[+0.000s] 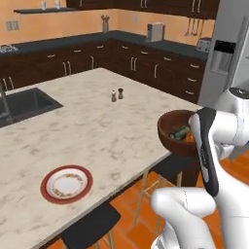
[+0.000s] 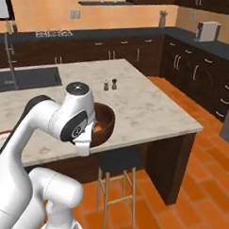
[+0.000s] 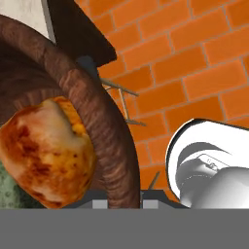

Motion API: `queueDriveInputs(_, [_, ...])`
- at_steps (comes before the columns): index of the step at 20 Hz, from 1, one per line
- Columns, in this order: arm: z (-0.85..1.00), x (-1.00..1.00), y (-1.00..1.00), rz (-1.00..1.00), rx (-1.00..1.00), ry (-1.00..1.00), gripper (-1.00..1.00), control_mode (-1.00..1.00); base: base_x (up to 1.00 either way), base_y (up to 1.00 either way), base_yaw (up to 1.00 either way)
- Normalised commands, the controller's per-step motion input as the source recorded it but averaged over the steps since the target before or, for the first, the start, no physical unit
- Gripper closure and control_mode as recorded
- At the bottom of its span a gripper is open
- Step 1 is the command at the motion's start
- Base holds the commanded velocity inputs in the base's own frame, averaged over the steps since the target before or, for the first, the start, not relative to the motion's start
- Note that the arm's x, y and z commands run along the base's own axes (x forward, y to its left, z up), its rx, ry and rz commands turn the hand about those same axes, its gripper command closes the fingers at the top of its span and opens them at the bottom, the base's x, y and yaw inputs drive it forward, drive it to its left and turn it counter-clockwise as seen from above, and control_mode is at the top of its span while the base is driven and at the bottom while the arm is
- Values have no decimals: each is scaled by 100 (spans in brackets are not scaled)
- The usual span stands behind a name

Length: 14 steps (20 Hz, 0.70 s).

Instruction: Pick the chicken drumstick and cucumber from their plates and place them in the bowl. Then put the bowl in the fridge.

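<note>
The dark reddish-brown bowl (image 1: 171, 130) hangs over the island's near edge, partly above the marble top. In the hand view my gripper (image 3: 124, 200) is shut on the bowl's rim (image 3: 87, 97), which runs between the fingertips. The glossy orange-brown chicken drumstick (image 3: 46, 155) lies inside the bowl, with the green cucumber (image 3: 7, 194) under it. The cucumber (image 1: 180, 132) also shows in the bowl from the left base view. My forearm covers the hand and part of the bowl (image 2: 105, 120) in both base views. The red-rimmed plate (image 1: 66, 184) sits bare near the island's front. The grey fridge (image 1: 226, 56) stands at the far right.
Salt and pepper shakers (image 1: 117, 94) stand mid-island and a sink (image 1: 24, 104) is set in its left side. Dark stools (image 2: 116, 161) are tucked under the island's edge, just below the bowl. Orange tiled floor (image 2: 198, 186) lies open toward the dark cabinets.
</note>
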Motion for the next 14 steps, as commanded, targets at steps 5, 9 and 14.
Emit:
queueDriveInputs(5, [0, 0, 0, 0, 0, 0, 100, 100, -25, -4, -85])
queueDriveInputs(9, [0, 0, 0, 0, 0, 0, 100, 100, -100, -16, -32])
queueDriveInputs(14, [0, 0, 0, 0, 0, 0, 100, 100, -100, 0, -2])
